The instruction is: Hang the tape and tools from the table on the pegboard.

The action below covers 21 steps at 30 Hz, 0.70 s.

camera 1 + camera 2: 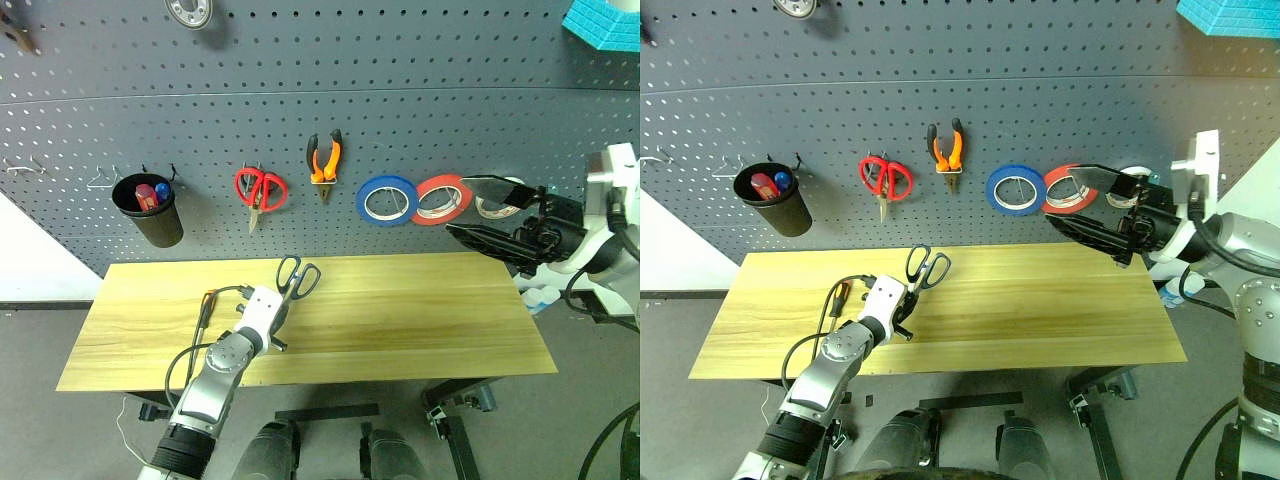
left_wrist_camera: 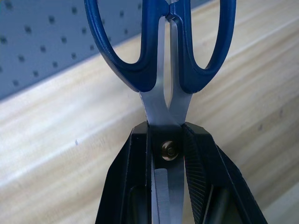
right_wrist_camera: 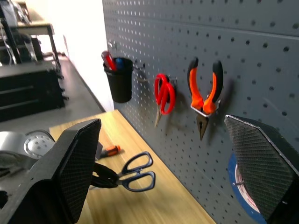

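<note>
Blue-handled scissors (image 1: 297, 277) sit clamped at the pivot in the left gripper (image 1: 279, 312), centre-left above the table (image 1: 420, 320). Right gripper (image 1: 500, 215), jaws apart, hovers at right by the pegboard (image 1: 420, 110).

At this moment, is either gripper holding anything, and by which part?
The left gripper is shut on the blue-handled scissors, clamping the blades at the pivot screw, handles pointing away. The right gripper is open and holds nothing.
</note>
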Available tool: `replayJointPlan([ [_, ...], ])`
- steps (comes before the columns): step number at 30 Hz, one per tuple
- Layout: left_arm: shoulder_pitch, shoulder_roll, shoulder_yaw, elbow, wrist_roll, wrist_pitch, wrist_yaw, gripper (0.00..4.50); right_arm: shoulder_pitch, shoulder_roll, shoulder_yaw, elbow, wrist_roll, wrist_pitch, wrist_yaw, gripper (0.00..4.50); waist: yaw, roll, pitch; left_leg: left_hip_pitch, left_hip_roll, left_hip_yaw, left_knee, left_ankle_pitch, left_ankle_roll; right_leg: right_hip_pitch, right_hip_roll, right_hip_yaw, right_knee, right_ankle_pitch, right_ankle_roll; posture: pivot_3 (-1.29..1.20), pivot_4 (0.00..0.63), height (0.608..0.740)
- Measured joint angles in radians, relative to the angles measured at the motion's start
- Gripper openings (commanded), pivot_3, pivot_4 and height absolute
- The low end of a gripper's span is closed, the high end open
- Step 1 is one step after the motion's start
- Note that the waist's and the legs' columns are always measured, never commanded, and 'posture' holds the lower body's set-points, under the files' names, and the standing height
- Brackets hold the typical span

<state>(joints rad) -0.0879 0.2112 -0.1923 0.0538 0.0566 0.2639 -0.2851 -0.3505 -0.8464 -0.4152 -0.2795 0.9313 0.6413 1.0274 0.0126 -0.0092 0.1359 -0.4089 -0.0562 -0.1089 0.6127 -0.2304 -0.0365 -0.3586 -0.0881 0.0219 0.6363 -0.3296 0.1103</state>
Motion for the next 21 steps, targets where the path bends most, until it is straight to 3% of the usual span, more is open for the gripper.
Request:
replayJointPlan([
  [6,-0.004,0.005,-0.006,-0.012,0.024,-0.108,0.004,0.63,-0.032,0.000,-0.042,0.009,0.072,0.015,-0.010,4.50,0.001,0.000,0.000,0.000,0.000,0.000,0.000,0.000,0.000,0.000,0.000,0.000,0.000,0.000,0.000,-0.01,0.139,0.738],
  [21,-0.033,0.018,-0.011,-0.100,0.089,-0.189,0.023,0.63,-0.052,-0.031,-0.059,0.051,0.069,0.027,0.014,4.50,-0.001,0.001,0.001,0.000,0.000,0.001,0.001,0.000,0.000,-0.001,0.000,0.000,0.003,0.000,0.000,-0.01,0.142,0.738],
])
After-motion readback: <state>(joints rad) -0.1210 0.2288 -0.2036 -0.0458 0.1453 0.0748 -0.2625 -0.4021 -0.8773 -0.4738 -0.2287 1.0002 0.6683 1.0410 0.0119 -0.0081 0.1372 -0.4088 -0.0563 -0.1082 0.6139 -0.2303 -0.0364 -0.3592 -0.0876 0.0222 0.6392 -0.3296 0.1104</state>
